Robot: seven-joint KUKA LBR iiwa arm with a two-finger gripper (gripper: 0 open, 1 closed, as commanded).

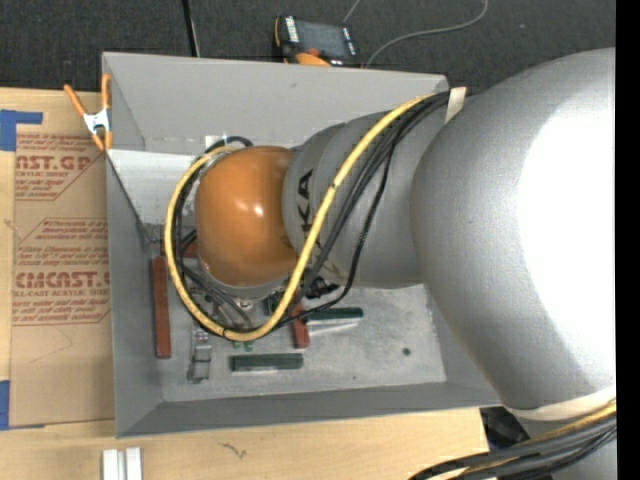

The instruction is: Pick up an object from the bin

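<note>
Orange wrist dome (245,223) masks the gripper (225,306) at centre left, its state untellable; it could snag the long reddish-brown bar (159,308) alongside

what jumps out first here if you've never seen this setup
The huge silver arm coming in from the right covers much of the grey bin. The glossy orange cover on its wrist sits over the bin's middle, ringed by a yellow cable. Below it, on the floor, a dark green bar lies near the front wall and a long brown stick along the left wall.
</note>
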